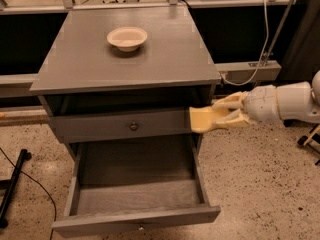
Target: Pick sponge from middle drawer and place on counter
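The tool is sitting at the right front corner of the cabinet, reaching in from the right on a white arm, and its two pale fingers are clamping the sponge from above and below. The sponge is hanging in the air, pale yellow and roughly level, its free end pointing left. In this view it is overlapping the right end of the closed drawer front, the one with the round knob. It is sitting below the overhanging edge of the desk and above the right side wall of the middle drawer, touching neither the desk nor the drawer floor. The middle drawer is standing pulled well out toward the camera, showing a bare textured grey floor between its long side walls. On the desk a cream bowl is resting toward the back, well apart from the sponge and the tool. A white cable is running down behind the cabinet on the right, to the rail behind the tool. A black pole is lying on the speckled floor at the left edge, well clear of the drawer.
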Tool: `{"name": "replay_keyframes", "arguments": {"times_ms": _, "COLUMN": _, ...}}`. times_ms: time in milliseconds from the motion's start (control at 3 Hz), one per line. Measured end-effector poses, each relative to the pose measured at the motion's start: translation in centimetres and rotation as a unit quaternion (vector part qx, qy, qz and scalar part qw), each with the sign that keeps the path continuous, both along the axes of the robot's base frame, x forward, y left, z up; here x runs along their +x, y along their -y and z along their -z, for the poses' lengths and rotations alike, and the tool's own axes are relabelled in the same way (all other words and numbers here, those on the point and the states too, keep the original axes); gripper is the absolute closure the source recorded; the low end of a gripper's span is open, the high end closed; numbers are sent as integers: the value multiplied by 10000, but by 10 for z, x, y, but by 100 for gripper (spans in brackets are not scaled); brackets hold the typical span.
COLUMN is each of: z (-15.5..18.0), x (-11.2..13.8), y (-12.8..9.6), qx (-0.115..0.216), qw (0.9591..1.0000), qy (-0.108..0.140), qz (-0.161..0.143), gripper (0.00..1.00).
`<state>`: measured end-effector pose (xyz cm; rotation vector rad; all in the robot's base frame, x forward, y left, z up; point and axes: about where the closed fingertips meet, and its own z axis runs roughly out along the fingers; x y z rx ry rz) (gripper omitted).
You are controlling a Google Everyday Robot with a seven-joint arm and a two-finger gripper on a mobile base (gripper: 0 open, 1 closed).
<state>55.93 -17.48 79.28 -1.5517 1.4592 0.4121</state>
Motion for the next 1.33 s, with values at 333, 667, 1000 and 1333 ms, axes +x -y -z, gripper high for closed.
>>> {"name": "replay_keyframes", "arguments": {"times_ms": 333, "z": -46, "x": 4, "y": 4, "qx": -183, "qw": 9998, "qy": 81, "qz": 56, "gripper": 100}}
{"name": "replay_keyframes", "arguments": {"times_ms": 667, "z": -72, "x": 7, "y": 6, "qx": -280, "qw": 9995, "qy": 128, "qz": 85, "gripper": 100}}
{"name": "replay_keyframes", "arguments": {"times_ms": 1000, "z": -98, "x": 10, "y": 8, "qx": -378, "qw": 9991, "qy": 177, "qz": 115, "gripper": 100}}
{"name": "replay_keyframes", "arguments": {"times_ms": 1333, "z": -95, "x": 10, "y": 5, "qx": -382, "qw": 9991, "qy": 167, "qz": 86, "gripper": 100}}
